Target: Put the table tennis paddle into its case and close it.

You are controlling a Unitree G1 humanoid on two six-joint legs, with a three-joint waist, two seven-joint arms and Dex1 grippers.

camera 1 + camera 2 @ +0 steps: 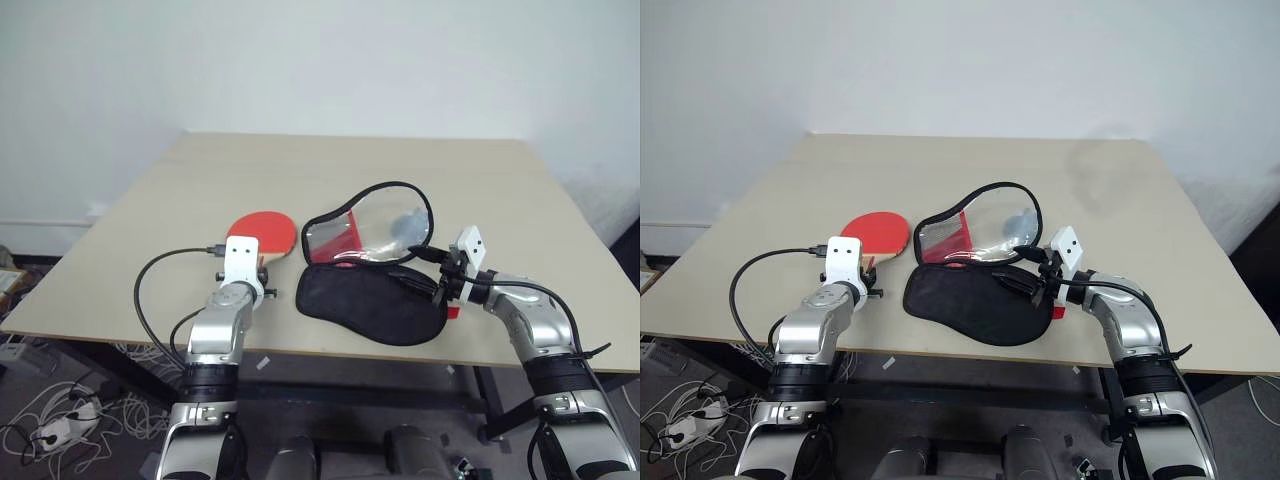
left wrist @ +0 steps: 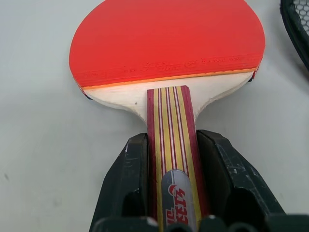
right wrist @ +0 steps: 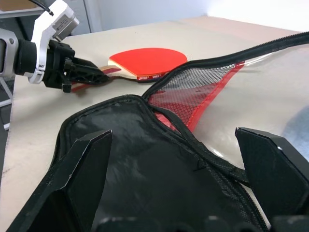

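Note:
The table tennis paddle (image 2: 166,41), red-faced with a striped wooden handle, lies low over the table (image 1: 180,200), left of the case. My left gripper (image 2: 172,145) is shut on its handle, the blade pointing away from me. I cannot tell whether the blade touches the table. The case lies open at the table's middle front. Its black fabric side (image 1: 370,300) lies flat and its clear side with the red panel (image 1: 375,225) is raised behind it. At the case's right end my right gripper (image 3: 176,140) stands open over the black side, holding nothing.
The table's front edge (image 1: 300,352) runs just under both wrists. The table's far half is bare tabletop, with a white wall behind it. Cables and a power strip (image 1: 50,425) lie on the floor at the left.

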